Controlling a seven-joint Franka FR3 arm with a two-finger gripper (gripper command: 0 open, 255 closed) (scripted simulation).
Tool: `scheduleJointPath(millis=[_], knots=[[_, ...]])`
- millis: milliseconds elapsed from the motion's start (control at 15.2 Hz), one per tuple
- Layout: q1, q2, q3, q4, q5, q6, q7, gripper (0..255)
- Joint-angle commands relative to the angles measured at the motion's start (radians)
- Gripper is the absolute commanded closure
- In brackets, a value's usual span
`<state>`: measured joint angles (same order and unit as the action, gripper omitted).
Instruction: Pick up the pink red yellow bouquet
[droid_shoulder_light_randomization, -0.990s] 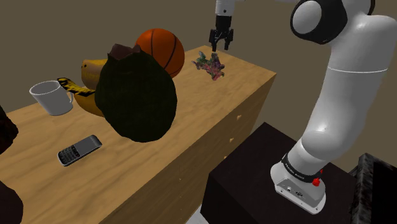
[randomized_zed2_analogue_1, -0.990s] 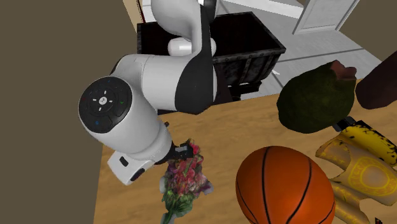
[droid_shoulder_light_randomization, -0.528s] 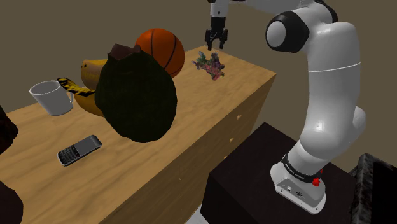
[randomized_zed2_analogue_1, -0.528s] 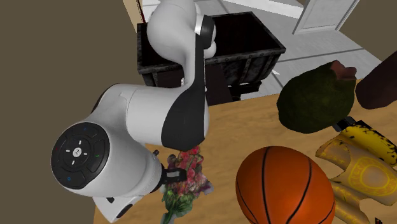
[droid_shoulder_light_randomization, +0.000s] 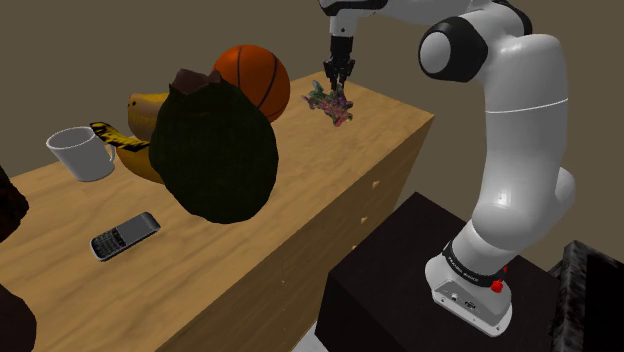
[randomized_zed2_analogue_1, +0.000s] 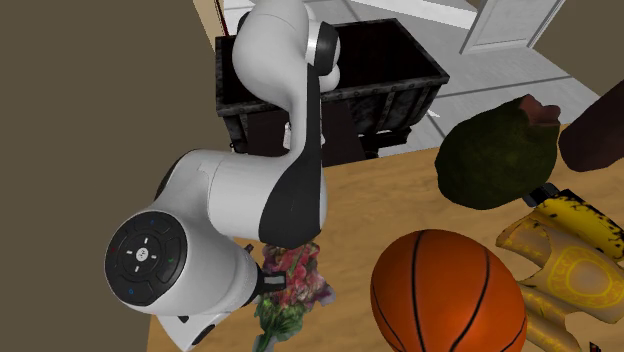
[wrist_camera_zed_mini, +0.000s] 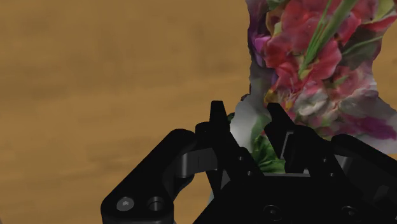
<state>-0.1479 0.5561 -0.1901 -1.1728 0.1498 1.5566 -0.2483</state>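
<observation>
Pink-and-red bouquet (droid_shoulder_light_randomization: 331, 100), on the wooden table (droid_shoulder_light_randomization: 300, 190), upper middle of the shoulder view beside the basketball (droid_shoulder_light_randomization: 252, 78). We judge the grasp made, gripper (wrist_camera_zed_mini: 247, 114) pinching its pale wrapping beside the blooms; a steady lift comes next. The wrist view gives that contact, the shoulder view the neighbours.

The wooden desk (droid_shoulder_light_randomization: 310, 190) carries a pink, red and green bouquet (droid_shoulder_light_randomization: 331, 102) near one end edge, with an orange basketball (droid_shoulder_light_randomization: 255, 75) beside it. Mid-desk sit a dark green sack (droid_shoulder_light_randomization: 215, 150) and a yellow banana-like thing (droid_shoulder_light_randomization: 140, 108). A white mug (droid_shoulder_light_randomization: 80, 153) and a phone (droid_shoulder_light_randomization: 125, 235) lie toward the opposite end.
</observation>
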Motion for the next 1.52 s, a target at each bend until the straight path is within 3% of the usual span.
scheduleJointPath(millis=[0, 462, 1056, 1452], knots=[[0.000, 0.000, 0.000, 0.000, 0.000, 0.001, 0.000, 255], [0.001, -0.003, 0.000, -0.007, 0.000, 0.004, 0.000, 255], [-0.014, 0.028, 0.001, 0.166, 0.004, -0.137, 0.010, 255], [-0.033, 0.083, 0.005, 0.342, 0.013, -0.256, 0.020, 255]])
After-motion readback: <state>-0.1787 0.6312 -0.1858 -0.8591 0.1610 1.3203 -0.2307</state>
